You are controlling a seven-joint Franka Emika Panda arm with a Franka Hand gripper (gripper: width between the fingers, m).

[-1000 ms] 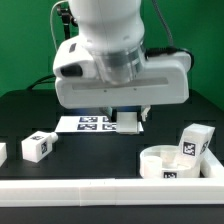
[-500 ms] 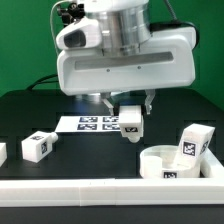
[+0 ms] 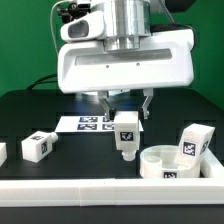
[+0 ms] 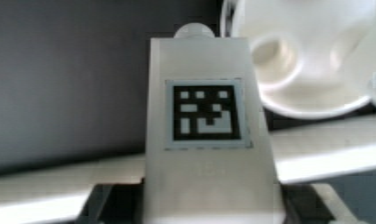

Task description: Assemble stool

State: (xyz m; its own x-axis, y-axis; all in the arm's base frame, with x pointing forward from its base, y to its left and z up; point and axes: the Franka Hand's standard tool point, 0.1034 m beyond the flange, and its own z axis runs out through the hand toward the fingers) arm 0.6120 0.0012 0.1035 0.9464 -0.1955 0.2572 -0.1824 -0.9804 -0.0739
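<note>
My gripper (image 3: 126,110) is shut on a white stool leg (image 3: 126,134) that hangs upright above the table, its tag facing the exterior camera. In the wrist view the held leg (image 4: 208,130) fills the middle, its peg end pointing away toward the round seat (image 4: 318,70). The low ring-like seat (image 3: 172,164) lies at the exterior view's right front, just right of the held leg. A second leg (image 3: 194,142) stands leaning inside the seat, at its right side. Another leg (image 3: 38,146) lies at the exterior view's left.
The marker board (image 3: 88,123) lies flat behind the gripper. A long white border rail (image 3: 110,188) runs along the table's front edge. A further white part (image 3: 2,152) shows at the left edge of the exterior view.
The arm has risen and the held leg has turned from hidden under the hand to hanging upright, moving slightly toward the seat.
</note>
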